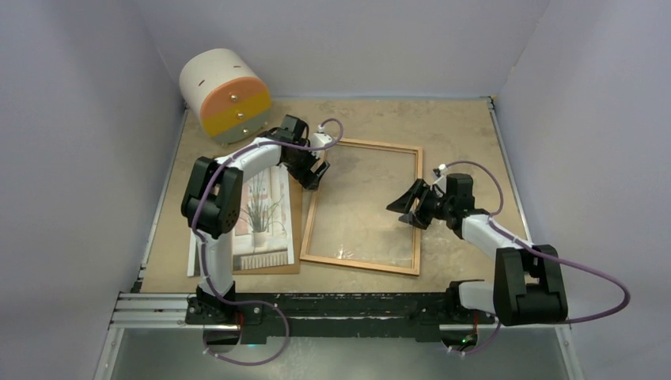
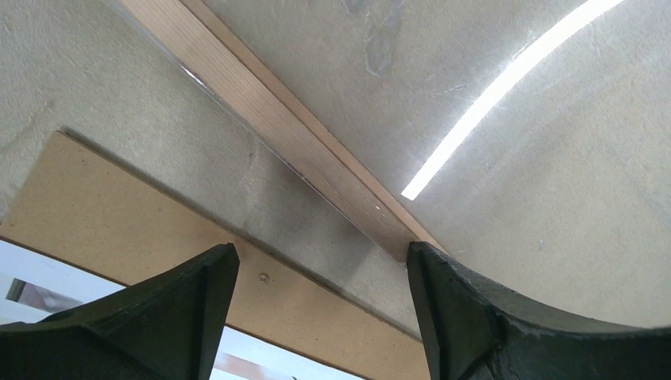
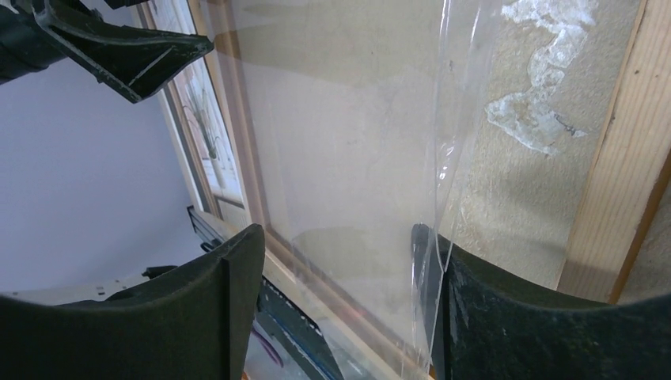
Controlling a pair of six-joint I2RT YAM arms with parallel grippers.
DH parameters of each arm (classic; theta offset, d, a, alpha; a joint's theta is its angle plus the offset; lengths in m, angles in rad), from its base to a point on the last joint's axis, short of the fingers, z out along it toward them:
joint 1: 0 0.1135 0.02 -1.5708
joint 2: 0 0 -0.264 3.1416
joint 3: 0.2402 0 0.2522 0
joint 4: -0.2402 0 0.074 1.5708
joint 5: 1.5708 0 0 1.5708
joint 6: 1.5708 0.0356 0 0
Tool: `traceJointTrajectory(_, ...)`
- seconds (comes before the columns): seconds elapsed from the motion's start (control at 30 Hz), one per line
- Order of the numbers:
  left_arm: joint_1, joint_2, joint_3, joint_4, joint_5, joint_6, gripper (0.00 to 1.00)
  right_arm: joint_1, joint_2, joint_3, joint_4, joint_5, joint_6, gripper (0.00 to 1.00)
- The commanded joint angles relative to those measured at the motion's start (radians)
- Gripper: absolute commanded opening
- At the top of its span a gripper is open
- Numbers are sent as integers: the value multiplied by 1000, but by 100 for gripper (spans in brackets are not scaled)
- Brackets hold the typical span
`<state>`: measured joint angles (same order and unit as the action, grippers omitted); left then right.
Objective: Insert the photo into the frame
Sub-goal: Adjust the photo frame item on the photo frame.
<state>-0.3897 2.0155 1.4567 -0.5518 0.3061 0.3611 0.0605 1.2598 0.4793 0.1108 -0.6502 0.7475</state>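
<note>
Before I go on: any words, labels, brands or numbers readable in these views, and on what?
None readable. The rectangular plant photo, thin orange-brown wooden frame, plain brown backing board and white cylinder with orange and yellow face show no lettering in any view.

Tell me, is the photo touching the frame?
Apart. The left wrist view shows backing board and bare table between the photo and the frame.

Bright, even light, glare streak on frame [image 2: 293, 134]
</note>
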Motion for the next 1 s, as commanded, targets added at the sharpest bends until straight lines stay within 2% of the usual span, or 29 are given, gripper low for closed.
traceJointTrajectory(0.0,-6,17,-49,23,-87,59,81,2,35,63,50,-26,-2,72)
traceJointTrajectory(0.3,-9,10,-84,51,-128,106,80,-16,143,134,78,-19,-46,71)
traceJointTrajectory(0.53,-20,10,-97,69,-160,135,80,-30,214,188,119,-61,-29,64)
traceJointTrajectory(0.6,-22,13,-98,70,-167,139,80,-31,231,204,127,-66,-28,60)
traceJointTrajectory(0.77,-23,17,-89,67,-163,140,80,-31,283,220,145,-96,-28,41)
traceJointTrajectory(0.83,-23,20,-83,64,-164,143,80,-31,289,219,142,-82,-44,37)
traceJointTrajectory(0.9,-23,23,-76,60,-167,146,80,-31,286,212,155,-75,-59,37)
traceJointTrajectory(0.97,-23,25,-73,59,-167,148,80,-31,285,200,183,-109,-74,44)
